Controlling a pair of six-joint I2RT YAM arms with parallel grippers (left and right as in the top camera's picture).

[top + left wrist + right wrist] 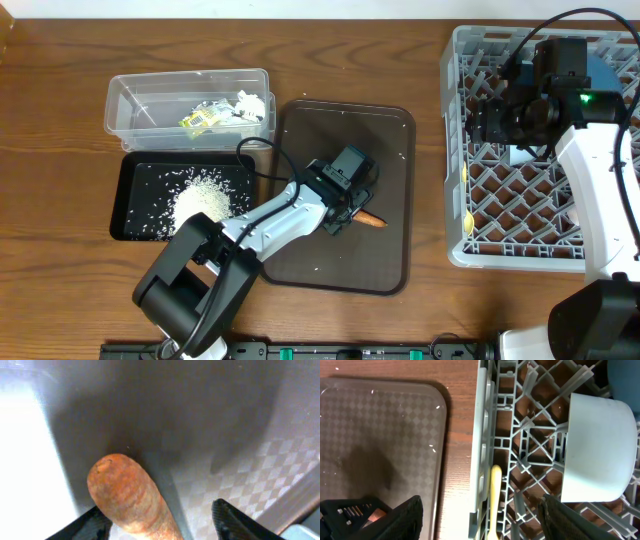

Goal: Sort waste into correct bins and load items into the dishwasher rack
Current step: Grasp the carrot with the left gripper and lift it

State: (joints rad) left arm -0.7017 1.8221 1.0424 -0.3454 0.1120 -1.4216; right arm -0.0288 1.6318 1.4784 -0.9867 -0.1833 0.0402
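1. The carrot (371, 219) lies on the brown tray (340, 130), near its middle and a little toward its right edge. As far as the overhead view shows, it rests on the tray floor.
2. The left gripper (160, 512) is at the carrot with its jaws wide, one on each side, and the gap is roomier than the carrot is thick. The carrot sits close against one of the fingers (92, 522) and well off the other. Nothing is clamped.
3. The carrot's long axis runs out from between the fingers and past their tips. It points toward the brown tray's right edge and slightly toward its near edge. The fingers would therefore shut across its width, which I judge a sound way to take it.
4. The left arm reaches in from the brown tray's near left corner, forearm slanted, with the wrist about over the tray's centre.
5. The right gripper (481, 520) hovers well off the brown tray's right edge, above the rim of the rack (455, 150). Its jaws are wide and hold nothing; the spoon (495, 492) and cup (597, 455) lie below it. The left arm is much the nearer to the carrot.
6. My judgement of the next move is to shut on the carrot, lift it, and carry it to the black tray (140, 185) just off the brown tray's left edge, where the rice (205, 198) lies. Because the carrot is off-centre, the nearer finger may nudge or roll it before the other arrives.
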